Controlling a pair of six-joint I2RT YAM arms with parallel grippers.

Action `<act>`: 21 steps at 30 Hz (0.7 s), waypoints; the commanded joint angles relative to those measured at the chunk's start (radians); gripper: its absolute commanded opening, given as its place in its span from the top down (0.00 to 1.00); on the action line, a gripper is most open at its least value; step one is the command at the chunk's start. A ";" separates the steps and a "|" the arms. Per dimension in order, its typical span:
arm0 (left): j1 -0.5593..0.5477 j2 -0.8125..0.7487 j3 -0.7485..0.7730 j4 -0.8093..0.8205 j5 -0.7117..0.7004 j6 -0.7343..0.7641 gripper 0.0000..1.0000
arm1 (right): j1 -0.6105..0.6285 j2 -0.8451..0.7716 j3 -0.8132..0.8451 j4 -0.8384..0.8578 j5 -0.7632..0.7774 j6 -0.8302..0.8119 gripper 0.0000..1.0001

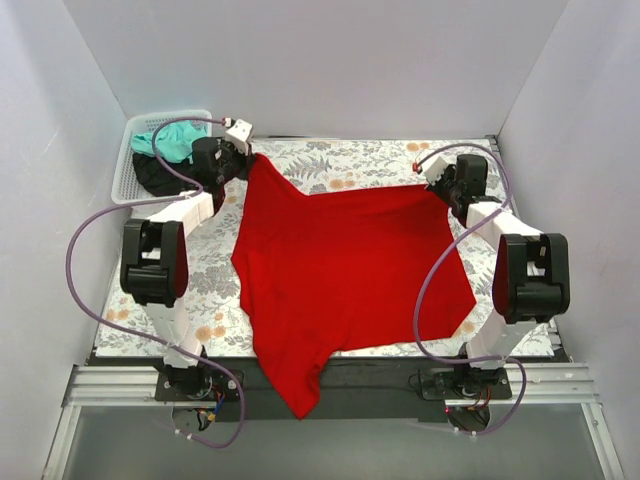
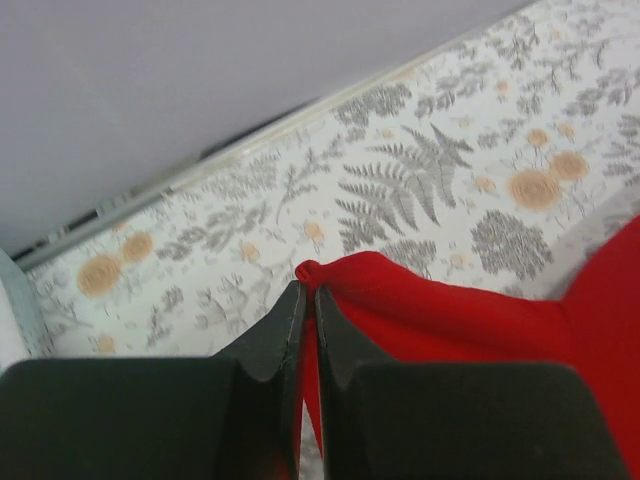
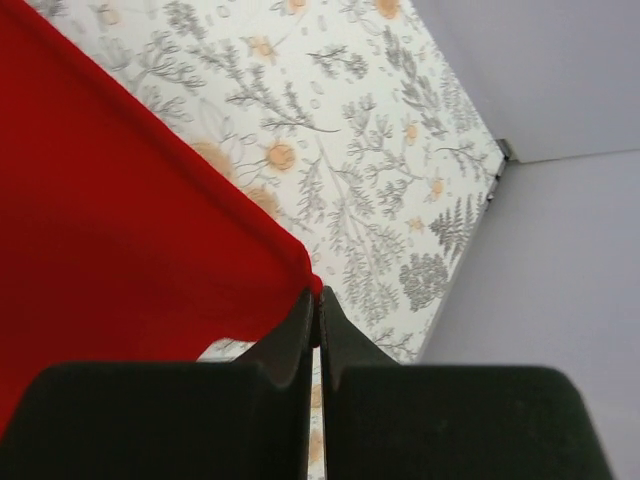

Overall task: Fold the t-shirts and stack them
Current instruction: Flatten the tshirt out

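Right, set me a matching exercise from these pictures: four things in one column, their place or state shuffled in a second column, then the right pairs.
Things
1. red t-shirt
2. teal t-shirt
3. left end effector
4. floral cloth

Place or state
A. inside the white basket, far left
B. lying flat underneath the red t-shirt
C. spread out, one end reaching past the near edge
D. shut on the red t-shirt's far-left corner

Pairs: 1-C, 2-A, 3-D, 4-B
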 commanded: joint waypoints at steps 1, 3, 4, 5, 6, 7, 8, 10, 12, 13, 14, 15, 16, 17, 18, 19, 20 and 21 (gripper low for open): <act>-0.002 0.041 0.103 0.138 0.010 -0.011 1.00 | -0.006 0.057 0.088 0.126 0.104 -0.012 0.99; -0.002 0.096 0.160 0.146 0.026 -0.009 1.00 | -0.006 0.095 0.110 0.133 0.133 -0.013 0.99; -0.002 0.113 0.177 0.141 0.040 -0.002 1.00 | -0.006 0.106 0.125 0.131 0.138 -0.015 0.99; -0.002 0.140 0.203 0.121 0.058 0.017 1.00 | -0.006 0.115 0.124 0.131 0.126 -0.016 0.99; -0.002 0.144 0.208 0.048 0.116 0.049 1.00 | -0.006 0.113 0.122 0.131 0.120 -0.028 0.99; -0.002 0.137 0.202 0.016 0.141 0.078 1.00 | -0.005 0.110 0.113 0.130 0.115 -0.032 0.99; -0.001 0.116 0.168 0.005 0.173 0.151 1.00 | -0.005 0.095 0.095 0.128 0.112 -0.039 0.99; 0.004 0.012 -0.003 0.017 0.248 0.248 1.00 | -0.006 0.071 0.059 0.127 0.101 -0.065 0.99; 0.008 -0.071 -0.172 -0.015 0.284 0.403 1.00 | -0.006 0.019 -0.008 0.117 0.089 -0.088 0.99; 0.013 -0.164 -0.221 -0.032 0.324 0.455 1.00 | -0.008 -0.006 -0.034 0.113 0.083 -0.113 0.99; 0.015 -0.209 -0.266 -0.049 0.336 0.486 1.00 | -0.008 -0.056 -0.095 0.110 0.068 -0.125 0.99; 0.024 -0.259 -0.316 -0.098 0.348 0.551 1.00 | -0.009 -0.084 -0.125 0.097 0.060 -0.139 0.99; 0.025 -0.339 -0.393 -0.127 0.356 0.582 1.00 | -0.011 -0.113 -0.157 0.085 0.055 -0.150 0.99; 0.028 -0.379 -0.435 -0.156 0.365 0.613 1.00 | -0.011 -0.167 -0.183 0.073 0.019 -0.177 0.99; 0.031 -0.411 -0.470 -0.205 0.368 0.674 1.00 | -0.009 -0.192 -0.239 0.061 0.009 -0.191 0.99; 0.031 -0.465 -0.540 -0.221 0.367 0.701 1.00 | -0.012 -0.215 -0.261 0.033 -0.001 -0.202 0.99; 0.033 -0.482 -0.570 -0.238 0.369 0.737 1.00 | -0.011 -0.248 -0.281 0.013 -0.021 -0.229 0.99; 0.033 -0.499 -0.596 -0.262 0.367 0.792 1.00 | -0.011 -0.259 -0.318 0.001 -0.025 -0.240 0.99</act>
